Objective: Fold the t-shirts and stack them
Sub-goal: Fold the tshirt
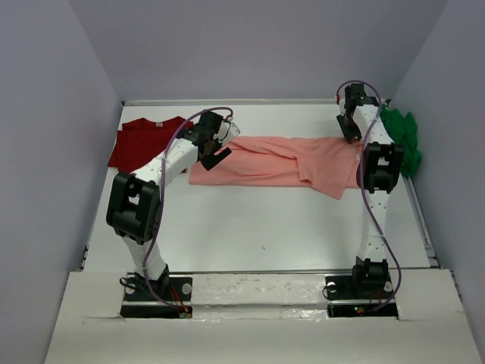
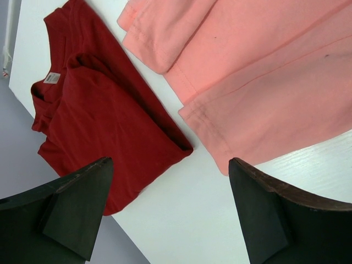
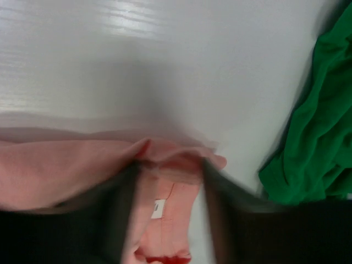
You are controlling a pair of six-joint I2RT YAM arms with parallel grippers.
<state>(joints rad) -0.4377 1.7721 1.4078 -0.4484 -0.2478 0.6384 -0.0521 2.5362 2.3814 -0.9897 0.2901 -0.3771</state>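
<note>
Three t-shirts lie on the table (image 1: 265, 227): dark red shirt (image 1: 140, 140) far left, salmon-pink shirt (image 1: 265, 163) centre, bright green shirt (image 1: 402, 140) far right. Left gripper (image 2: 170, 162) hangs wide apart, empty, where red meets pink. Right gripper (image 3: 168, 170) straddles pink cloth; clamping cannot be told through blur.

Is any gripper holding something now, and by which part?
The left gripper is open and empty. The right gripper straddles the neck end of the salmon-pink shirt, but blur hides whether it grips.

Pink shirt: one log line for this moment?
salmon-pink shirt folded lengthwise mid-table | left gripper open by its left edge | right gripper at collar end, grip unclear | dark red shirt far left | green shirt far right
</note>
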